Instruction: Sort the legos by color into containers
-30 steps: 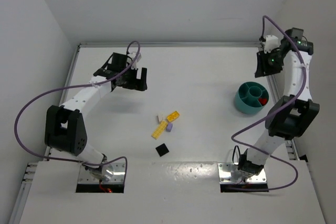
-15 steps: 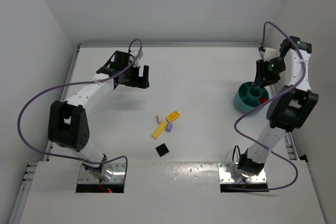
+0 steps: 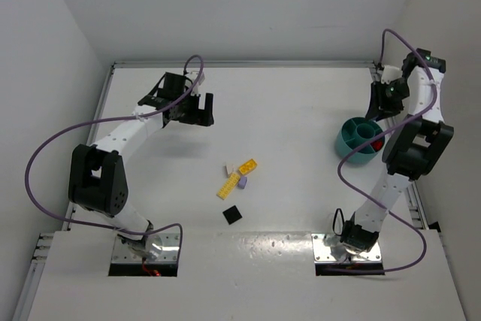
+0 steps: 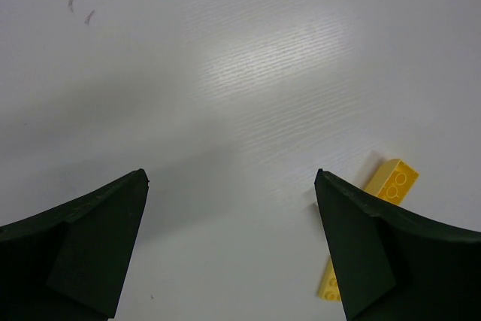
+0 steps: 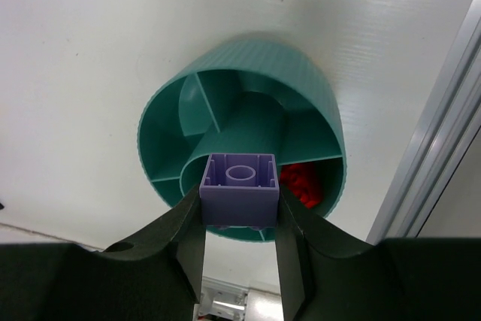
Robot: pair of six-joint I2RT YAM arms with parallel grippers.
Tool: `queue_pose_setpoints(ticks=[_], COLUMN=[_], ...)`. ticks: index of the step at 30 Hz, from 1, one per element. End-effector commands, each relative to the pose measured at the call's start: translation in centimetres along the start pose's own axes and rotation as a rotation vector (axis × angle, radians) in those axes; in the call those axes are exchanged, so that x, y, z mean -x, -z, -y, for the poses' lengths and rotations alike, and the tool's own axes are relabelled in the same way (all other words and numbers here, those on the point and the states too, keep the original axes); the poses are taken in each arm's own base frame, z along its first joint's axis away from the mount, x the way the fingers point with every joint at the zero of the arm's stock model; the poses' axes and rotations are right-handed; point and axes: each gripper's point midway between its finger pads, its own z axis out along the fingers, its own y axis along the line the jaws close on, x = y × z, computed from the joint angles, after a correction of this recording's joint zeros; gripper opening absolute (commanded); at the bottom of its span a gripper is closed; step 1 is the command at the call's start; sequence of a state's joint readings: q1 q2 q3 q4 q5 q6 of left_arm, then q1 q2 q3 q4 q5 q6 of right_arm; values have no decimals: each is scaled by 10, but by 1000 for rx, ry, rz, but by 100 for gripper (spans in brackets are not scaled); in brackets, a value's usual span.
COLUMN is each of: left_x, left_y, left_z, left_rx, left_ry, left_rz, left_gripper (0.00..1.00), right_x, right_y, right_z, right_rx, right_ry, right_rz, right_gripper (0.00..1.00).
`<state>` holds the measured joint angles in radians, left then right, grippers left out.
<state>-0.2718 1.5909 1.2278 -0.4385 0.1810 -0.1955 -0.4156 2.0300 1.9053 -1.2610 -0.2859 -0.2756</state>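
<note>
My right gripper (image 5: 240, 202) is shut on a pale purple brick (image 5: 240, 188) and holds it above the round teal dish (image 5: 169, 122), over its central ring. Red bricks (image 5: 302, 183) lie in one compartment. In the top view the dish (image 3: 344, 146) stands at the right with the right gripper (image 3: 382, 101) over its far side. On the table's middle lie a yellow brick (image 3: 247, 165), a long yellow plate (image 3: 228, 186), a purple brick (image 3: 243, 182), a white brick (image 3: 229, 168) and a black square (image 3: 233, 215). My left gripper (image 3: 201, 110) is open and empty, above bare table just left of centre.
A metal rail (image 5: 440, 148) runs along the table's right edge close beside the dish. The left wrist view shows the left gripper (image 4: 231, 178) with the yellow brick (image 4: 395, 180) and plate (image 4: 329, 285) behind its right finger.
My right gripper has come down from the back corner with the purple brick and now hangs over the dish. The left gripper has barely moved.
</note>
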Motion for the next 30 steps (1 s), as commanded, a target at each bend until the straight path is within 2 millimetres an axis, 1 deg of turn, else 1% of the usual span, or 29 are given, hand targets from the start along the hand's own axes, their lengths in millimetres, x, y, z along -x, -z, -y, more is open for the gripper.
queue_pose_setpoints(ticks=[1,6,8,11,15,18,19,20,23,24,25,26,30], left_x=[21,21,18,18,18,18,14,13,13,13,13,13,13], left_y=[2,2,1,1,1,1,0,0,0,0,0,0,0], left_z=[7,7,6,6,6,6,6,6,6,6,6,6,6], left_rx=[-13,-13,-12,-12,-12,-12,-11,-11,-11,-11,-11,-11,-11], left_ry=[-9,-9,-7,-7,-7,-7,-6,-6,-6,-6,-6,-6,-6], left_rz=[59,59,50,50,50,50,41,41,41,41,41,41,41], left_gripper=[100,100,100,100,100,100,100,100,100,100,100,100,100], right_x=[13,12,14,11,15,14,14,14,8,8,8,5,5], right_y=[4,-6,-6,-14,-17,-21,-21,-21,-26,-25,-25,-27,-27], right_z=[10,13,16,19,19,18,18,18,17,19,19,18,18], right_rx=[-51,-42,-54,-55,-66,-69,-69,-69,-61,-69,-69,-66,-66], right_ry=[-17,-34,-31,-37,-37,-31,-31,-31,-37,-37,-37,-40,-40], right_rz=[35,14,18,-4,-3,-17,-17,-17,-36,-39,-39,-47,-47], right_gripper=[10,10,10,10,10,14,14,19,25,32,37,45,54])
